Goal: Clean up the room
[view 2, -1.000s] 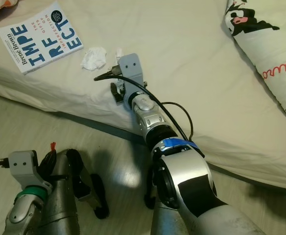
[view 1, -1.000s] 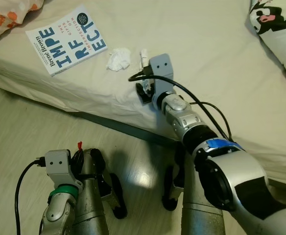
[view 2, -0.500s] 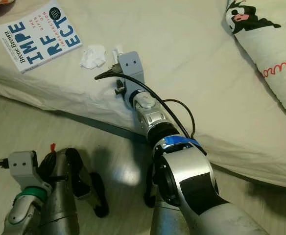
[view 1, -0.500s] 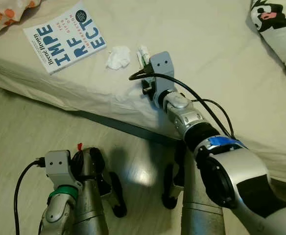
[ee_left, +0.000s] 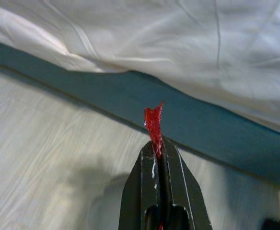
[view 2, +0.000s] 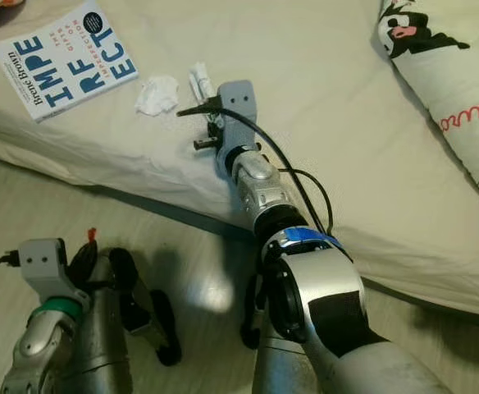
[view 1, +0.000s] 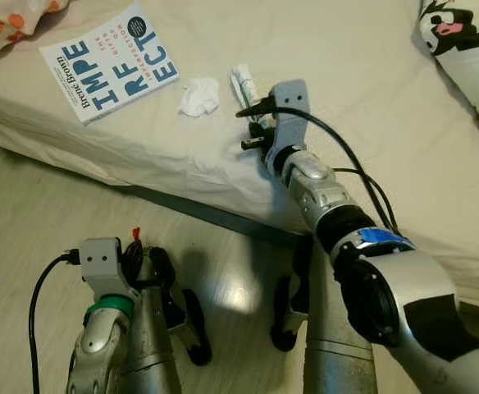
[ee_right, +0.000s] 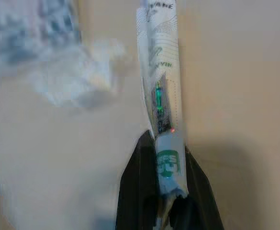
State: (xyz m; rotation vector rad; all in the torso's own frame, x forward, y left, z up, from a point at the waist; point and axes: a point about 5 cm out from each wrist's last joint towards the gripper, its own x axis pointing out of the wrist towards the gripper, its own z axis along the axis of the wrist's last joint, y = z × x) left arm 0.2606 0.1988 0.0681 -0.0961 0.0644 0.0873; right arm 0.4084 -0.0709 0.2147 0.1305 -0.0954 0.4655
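A long white wrapper (ee_right: 159, 72) with green print sticks out from my right gripper (ee_right: 163, 143), which is shut on its lower end. It is held just over the cream bed sheet (view 1: 346, 74), near the bed's front edge. A crumpled white tissue (view 1: 198, 97) lies on the sheet just left of the wrapper (view 1: 244, 82). Further left lies a white book (view 1: 110, 64) with blue letters. My left gripper (ee_left: 159, 149) hangs low over the wooden floor, shut on a small red scrap (ee_left: 153, 124).
A cartoon-print pillow (view 1: 463, 41) lies at the bed's far right and a flower-print pillow (view 1: 10, 25) at the far left. The dark bed base (ee_left: 212, 129) runs under the hanging sheet. My own legs and feet (view 1: 194, 332) stand on the pale floor.
My right wrist has swung to the right and further over the bed, and more of the wrapper now shows past it. The left arm has barely moved.
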